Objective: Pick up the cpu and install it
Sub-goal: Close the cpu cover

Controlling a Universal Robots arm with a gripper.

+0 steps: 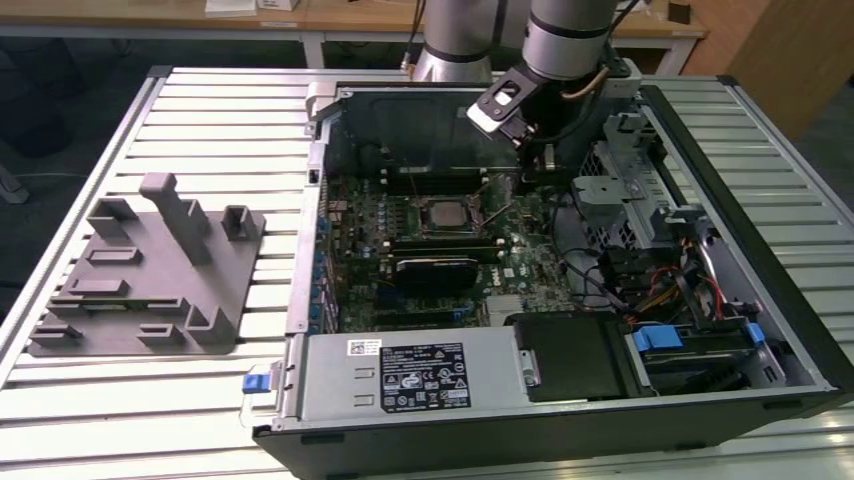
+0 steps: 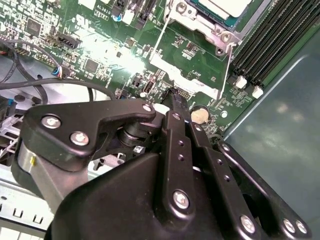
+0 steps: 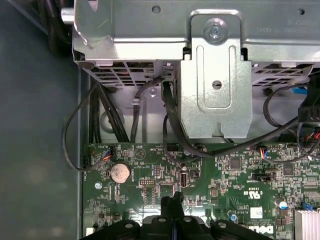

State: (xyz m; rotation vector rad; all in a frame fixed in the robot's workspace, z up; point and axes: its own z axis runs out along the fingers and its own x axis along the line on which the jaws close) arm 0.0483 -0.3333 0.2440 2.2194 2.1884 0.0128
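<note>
We begin with the slatted metal surface (image 1: 200, 110), which carries an open computer case (image 1: 767, 330) lying on its side. A grey fixture (image 1: 134, 290) with upright posts lies on the exterior view's left, well apart from the case. The arm (image 1: 567, 30) reaches down into the case from its far side, over the green motherboard (image 1: 527, 265) and beside a metal drive cage (image 3: 215, 90) with black cables (image 3: 170, 115) hanging below it.

In the second wrist view the hand (image 2: 172, 95) has its two fingers pressed together with nothing between them, so we take it to be closed and empty. Its tips point at the board between the socket (image 2: 212, 31) and a coin cell (image 3: 120, 172). We cannot tell whether they touch the board.

The cpu (image 2: 220, 6) is not in the hand. Its pale top lies flat inside the socket's metal frame, so we judge the placing done and the work now to be around the socket's wire latch.

To do this well, we would keep the closed tips on the latch parts alone, never on the chip's top. We would also move slowly and steer clear of the small components, the coin cell and the loose cables nearby.
</note>
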